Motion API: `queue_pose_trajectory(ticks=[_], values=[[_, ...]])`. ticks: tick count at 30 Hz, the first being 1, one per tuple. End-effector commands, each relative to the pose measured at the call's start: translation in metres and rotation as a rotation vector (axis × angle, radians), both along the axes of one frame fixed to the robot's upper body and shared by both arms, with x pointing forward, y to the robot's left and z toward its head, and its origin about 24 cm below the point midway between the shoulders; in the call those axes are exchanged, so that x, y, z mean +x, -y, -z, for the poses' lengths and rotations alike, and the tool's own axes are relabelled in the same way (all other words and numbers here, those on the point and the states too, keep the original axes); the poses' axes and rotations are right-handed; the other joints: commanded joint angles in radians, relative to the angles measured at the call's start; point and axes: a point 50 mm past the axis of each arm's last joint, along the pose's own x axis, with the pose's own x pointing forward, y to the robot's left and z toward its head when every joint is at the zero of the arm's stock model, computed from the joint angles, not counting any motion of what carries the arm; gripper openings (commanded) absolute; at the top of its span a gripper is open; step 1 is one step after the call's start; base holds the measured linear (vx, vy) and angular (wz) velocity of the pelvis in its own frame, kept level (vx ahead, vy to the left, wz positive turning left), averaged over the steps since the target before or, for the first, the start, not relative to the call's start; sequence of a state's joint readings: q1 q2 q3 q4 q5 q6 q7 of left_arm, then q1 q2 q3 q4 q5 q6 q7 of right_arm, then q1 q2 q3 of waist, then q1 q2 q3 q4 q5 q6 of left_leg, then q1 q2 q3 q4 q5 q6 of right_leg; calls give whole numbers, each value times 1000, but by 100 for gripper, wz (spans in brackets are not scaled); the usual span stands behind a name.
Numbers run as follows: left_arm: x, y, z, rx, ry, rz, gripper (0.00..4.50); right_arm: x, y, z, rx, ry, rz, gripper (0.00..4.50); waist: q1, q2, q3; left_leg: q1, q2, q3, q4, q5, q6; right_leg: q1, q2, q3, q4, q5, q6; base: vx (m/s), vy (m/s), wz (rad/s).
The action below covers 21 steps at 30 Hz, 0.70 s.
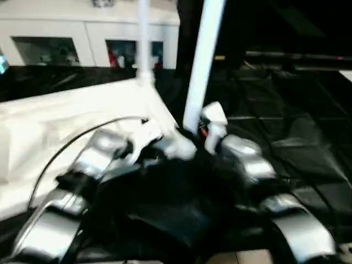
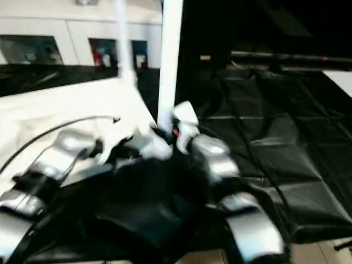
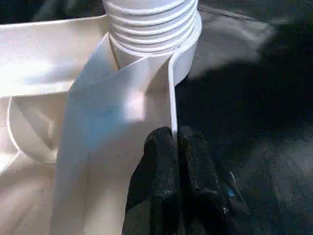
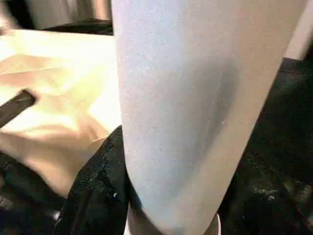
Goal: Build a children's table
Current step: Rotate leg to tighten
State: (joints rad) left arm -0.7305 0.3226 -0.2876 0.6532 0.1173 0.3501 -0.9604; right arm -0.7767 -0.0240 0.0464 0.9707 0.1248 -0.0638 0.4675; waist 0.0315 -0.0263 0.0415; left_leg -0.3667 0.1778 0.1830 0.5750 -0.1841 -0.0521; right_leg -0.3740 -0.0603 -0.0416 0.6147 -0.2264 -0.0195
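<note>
Tabletop point(image 1: 66, 121) upside down on black-covered work table. Two legs upright in corner sockets: far leg point(image 1: 144, 38), near leg point(image 1: 202, 60). My right jaws point(image 4: 161, 196) clasp near leg; left jaws point(image 3: 176, 161) clenched on tabletop rim. Remaining legs likely pending.

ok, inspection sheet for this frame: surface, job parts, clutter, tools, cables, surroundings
Surface: black sheeting with creases, covering the work area.
Job's things: white tabletop lying underside up; near leg standing upright in its corner socket, threads showing at the base; a second leg upright at the far corner.
Clutter: nothing seen.
Tools: left tool shut on the tabletop rim beside the socket; right tool around the near leg low down, one finger showing at its side.
Cables: black cable arching over the left forearm.
Surroundings: white cabinet with glass doors behind.
</note>
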Motion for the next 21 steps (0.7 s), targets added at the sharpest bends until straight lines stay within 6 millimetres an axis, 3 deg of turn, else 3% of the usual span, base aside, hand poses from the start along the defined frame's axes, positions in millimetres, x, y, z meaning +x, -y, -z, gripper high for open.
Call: queue_pose_trajectory(ticks=[1,4,8,14,21], values=[[5,24,-16,-20,30,27,0,-12,14,48,-100,-247,198,189,2,17,-47,18,62,-25,-80,-224,-30,22,-90,51,-76,-133,-234,0,0,0],[10,40,-18,-23,56,-35,0,-8,-3,42,-101,-237,289,189,4,11,-49,14,60,-22,-75,-179,-15,28,-89,50,-71,-46,-241,0,0,0],[12,48,-18,-19,71,-58,0,-6,-20,35,-97,-237,305,189,8,14,-50,14,59,-21,-72,-154,5,31,-89,49,-66,14,-239,0,0,0],[11,46,-16,-12,61,-80,0,-7,-24,36,-100,-240,322,189,8,14,-47,17,61,-21,-76,-201,-7,27,-90,50,-73,-58,-223,0,0,0],[11,43,-15,-9,56,-80,0,-6,-29,32,-67,-234,303,189,5,16,-45,15,59,-22,-78,-226,-16,26,-88,51,-76,-80,-213,0,0,0]])
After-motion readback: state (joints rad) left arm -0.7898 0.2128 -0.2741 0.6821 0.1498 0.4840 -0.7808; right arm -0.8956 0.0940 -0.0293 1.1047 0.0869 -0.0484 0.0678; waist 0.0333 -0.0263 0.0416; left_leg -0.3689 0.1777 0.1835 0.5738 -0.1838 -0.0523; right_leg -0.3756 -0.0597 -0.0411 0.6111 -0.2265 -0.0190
